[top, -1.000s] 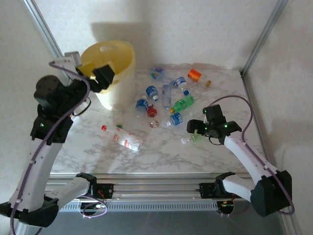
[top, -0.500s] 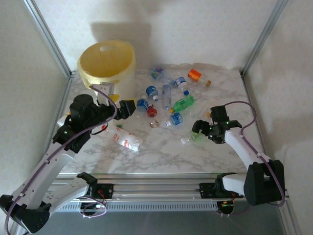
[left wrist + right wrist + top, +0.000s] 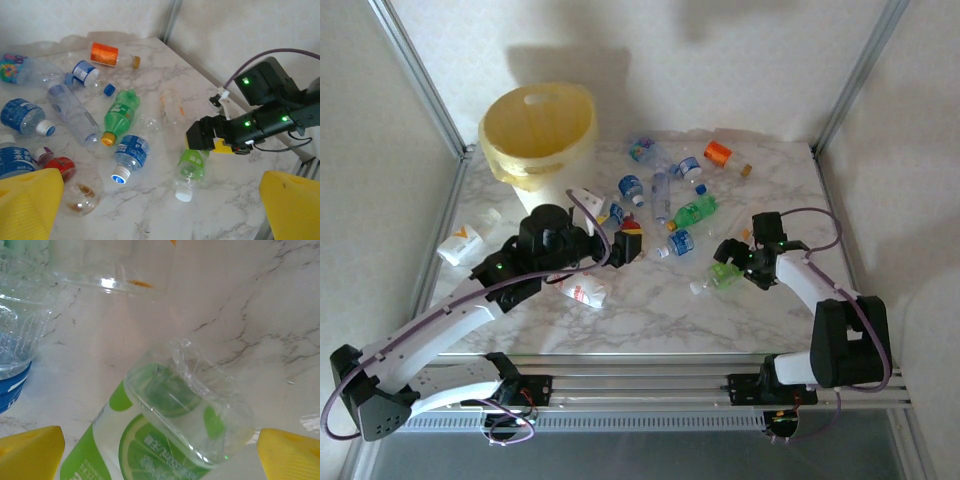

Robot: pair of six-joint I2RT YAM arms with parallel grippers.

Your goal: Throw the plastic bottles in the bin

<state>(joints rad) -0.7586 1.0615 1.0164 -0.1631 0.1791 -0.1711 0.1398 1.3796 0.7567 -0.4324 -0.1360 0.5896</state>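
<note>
Though seemingly astride bottle (image 3: 177, 407), hand (image 3: 160, 455) gapes

Top camera looks down from high at the near edge over the whole table (image 3: 650, 310). Left wrist gazes across the bottles (image 3: 122, 107) toward the lime-label bottle (image 3: 192, 165); right wrist, very close, probably frames that same one.

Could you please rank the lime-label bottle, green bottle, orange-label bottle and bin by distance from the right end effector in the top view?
From the right end effector:
1. lime-label bottle, right at its tip, near right.
2. green bottle, mid-table, farther back.
3. orange-label bottle, by the far edge.
4. bin, far left corner.
</note>
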